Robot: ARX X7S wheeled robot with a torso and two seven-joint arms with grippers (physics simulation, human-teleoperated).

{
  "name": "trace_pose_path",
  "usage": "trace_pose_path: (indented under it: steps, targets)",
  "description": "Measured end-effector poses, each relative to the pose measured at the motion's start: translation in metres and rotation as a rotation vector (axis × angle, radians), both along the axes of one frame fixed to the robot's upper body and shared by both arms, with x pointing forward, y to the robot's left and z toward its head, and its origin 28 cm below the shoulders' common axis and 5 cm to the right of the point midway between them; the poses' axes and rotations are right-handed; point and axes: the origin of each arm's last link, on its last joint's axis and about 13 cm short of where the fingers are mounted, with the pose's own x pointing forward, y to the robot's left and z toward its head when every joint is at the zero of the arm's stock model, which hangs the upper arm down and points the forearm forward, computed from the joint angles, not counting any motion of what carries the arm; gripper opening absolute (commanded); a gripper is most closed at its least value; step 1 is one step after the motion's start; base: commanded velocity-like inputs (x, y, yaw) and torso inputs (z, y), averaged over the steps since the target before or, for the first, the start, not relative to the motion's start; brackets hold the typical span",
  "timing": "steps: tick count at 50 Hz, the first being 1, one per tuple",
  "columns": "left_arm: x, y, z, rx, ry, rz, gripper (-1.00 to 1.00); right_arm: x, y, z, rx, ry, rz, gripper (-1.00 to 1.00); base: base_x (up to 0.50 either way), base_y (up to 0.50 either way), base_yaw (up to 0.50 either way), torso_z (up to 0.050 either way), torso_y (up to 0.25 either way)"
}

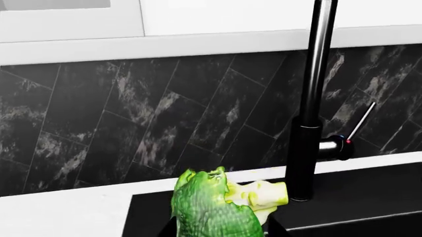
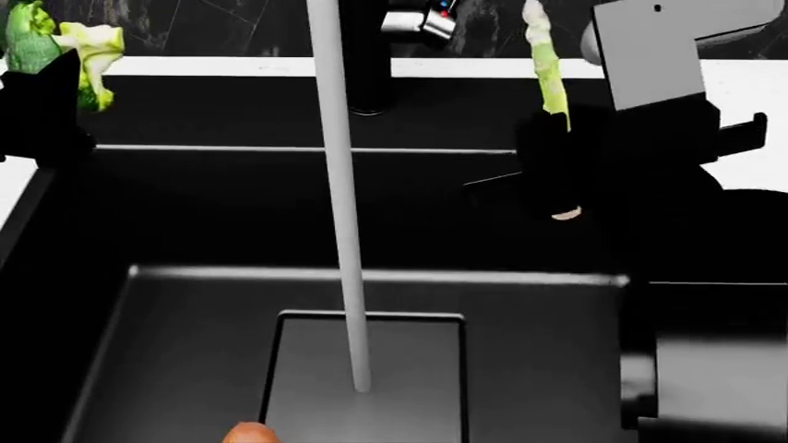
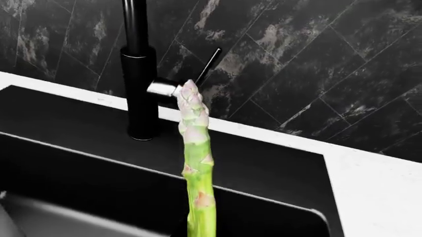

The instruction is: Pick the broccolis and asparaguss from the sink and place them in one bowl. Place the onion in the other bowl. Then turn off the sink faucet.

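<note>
My left gripper (image 2: 50, 88) is shut on a bright green broccoli (image 2: 43, 41), held up over the sink's back left corner; the left wrist view shows the broccoli (image 1: 211, 207) filling the jaws. My right gripper (image 2: 555, 138) is shut on an asparagus (image 2: 547, 69) that stands upright above the sink's right side, also seen as the spear (image 3: 197, 173). The black sink (image 2: 185, 351) has a square drain panel (image 2: 412, 369). Water (image 2: 339, 185) runs from the sink faucet (image 2: 365, 55). The onion (image 2: 253, 432) peeks in at the basin's near edge. Both bowls are out of view.
The faucet's silver lever (image 1: 336, 147) with a red dot and thin rod handle sticks out beside the column (image 1: 307, 123). A white countertop (image 3: 376, 187) borders the sink. The dark marble backsplash (image 1: 132, 108) rises behind it.
</note>
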Motion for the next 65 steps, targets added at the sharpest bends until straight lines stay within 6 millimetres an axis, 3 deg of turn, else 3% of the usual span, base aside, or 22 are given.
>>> trace_pose_path:
  steps: [11,29,49,65]
  targets:
    - [-0.012,0.0,-0.012,-0.001,0.015,-0.01,-1.0,-0.027,-0.004,0.004,0.003,-0.13,0.033,-1.0,0.0,0.0,0.0,0.0,0.0]
    - [-0.025,0.003,-0.007,-0.017,-0.019,0.007,-1.0,-0.051,-0.001,-0.014,0.045,-0.184,0.09,-1.0,-0.21,0.04,0.0,0.0,0.0]
    - [-0.033,0.005,-0.005,-0.038,-0.032,0.003,-1.0,-0.062,-0.004,-0.02,0.096,-0.209,0.061,-1.0,-0.49,0.05,0.0,0.0,0.0]
    - [-0.035,0.009,-0.004,-0.049,-0.04,0.009,-1.0,-0.061,-0.005,-0.023,0.119,-0.232,0.048,-1.0,-0.04,0.46,0.0,0.0,0.0]
